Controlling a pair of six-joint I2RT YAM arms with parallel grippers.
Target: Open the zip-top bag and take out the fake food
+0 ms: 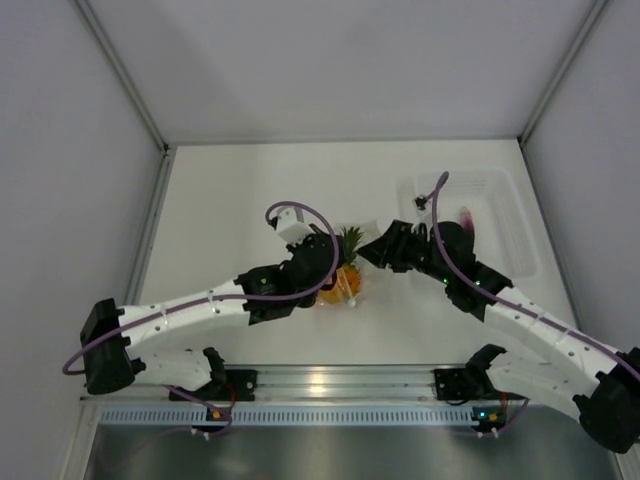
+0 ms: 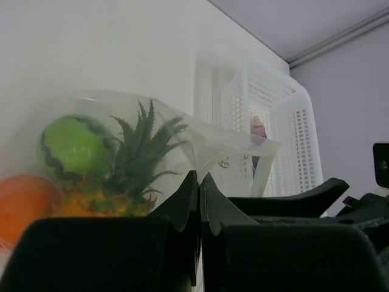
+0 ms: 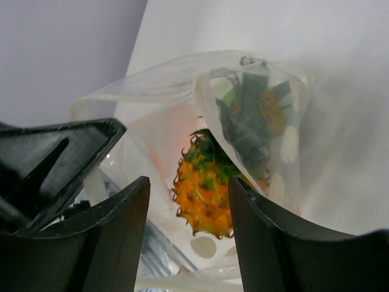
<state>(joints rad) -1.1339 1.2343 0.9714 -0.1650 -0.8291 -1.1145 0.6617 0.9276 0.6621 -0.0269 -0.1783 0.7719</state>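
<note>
The zip-top bag (image 1: 343,285) is a clear pouch with white dots, held up above mid-table with its mouth open. My left gripper (image 1: 325,262) is shut on the bag's edge (image 2: 209,152). In the left wrist view (image 2: 199,177) the green ball (image 2: 73,149), the pineapple (image 2: 115,194) and the small orange (image 2: 24,204) show through the plastic. My right gripper (image 1: 372,252) is open at the bag's mouth. In the right wrist view (image 3: 188,185) the pineapple (image 3: 206,194) lies between its fingers, untouched. The purple eggplant (image 1: 466,219) lies in the basket.
A rigid white basket (image 1: 500,215) stands at the right rear, also in the left wrist view (image 2: 273,115). White walls enclose the table on three sides. Both arms meet over the table's middle.
</note>
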